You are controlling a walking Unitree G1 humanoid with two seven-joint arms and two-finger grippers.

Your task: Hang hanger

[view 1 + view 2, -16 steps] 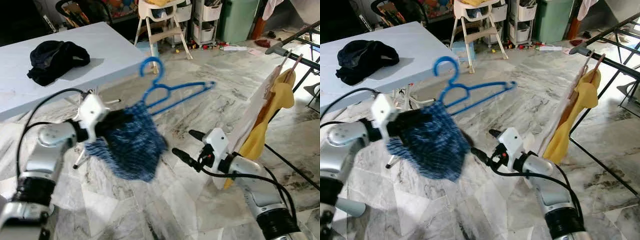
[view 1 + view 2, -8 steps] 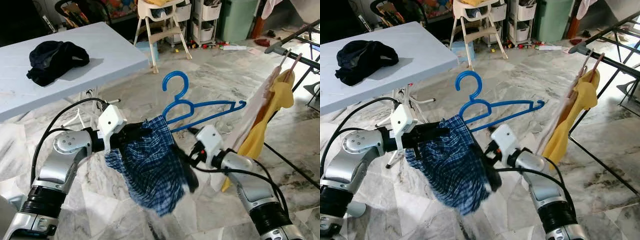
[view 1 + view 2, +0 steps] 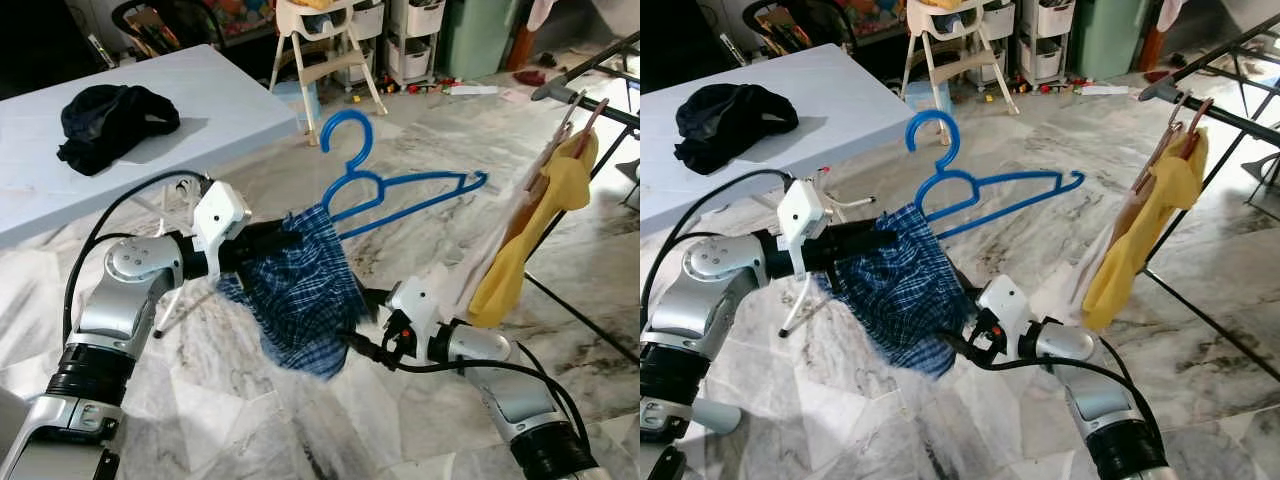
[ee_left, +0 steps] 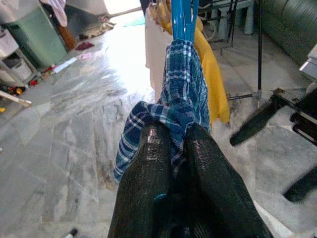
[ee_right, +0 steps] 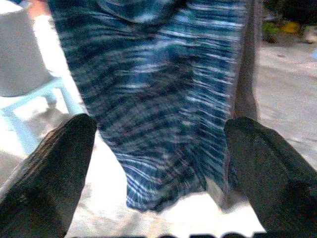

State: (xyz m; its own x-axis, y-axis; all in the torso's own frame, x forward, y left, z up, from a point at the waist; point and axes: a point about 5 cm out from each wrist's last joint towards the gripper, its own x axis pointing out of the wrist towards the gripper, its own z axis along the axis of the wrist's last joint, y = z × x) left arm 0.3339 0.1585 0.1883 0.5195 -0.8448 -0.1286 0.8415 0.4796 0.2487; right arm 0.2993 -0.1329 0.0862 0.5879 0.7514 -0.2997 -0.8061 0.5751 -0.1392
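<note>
Left gripper (image 3: 268, 243) clenched on plaid cloth (image 3: 300, 290) and blue hanger (image 3: 395, 187), held aloft, hook up for drying rack (image 3: 590, 95) beyond. Right gripper (image 3: 362, 320) released, at cloth's lower right edge, ready to steady.

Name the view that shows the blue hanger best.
The left eye view: the blue hanger shows, hook and one arm, the other arm hidden in the cloth. The right eye view shows it likewise. The left wrist view catches just its bars end-on above the plaid cloth. The right wrist view gives cloth, blurred.
</note>
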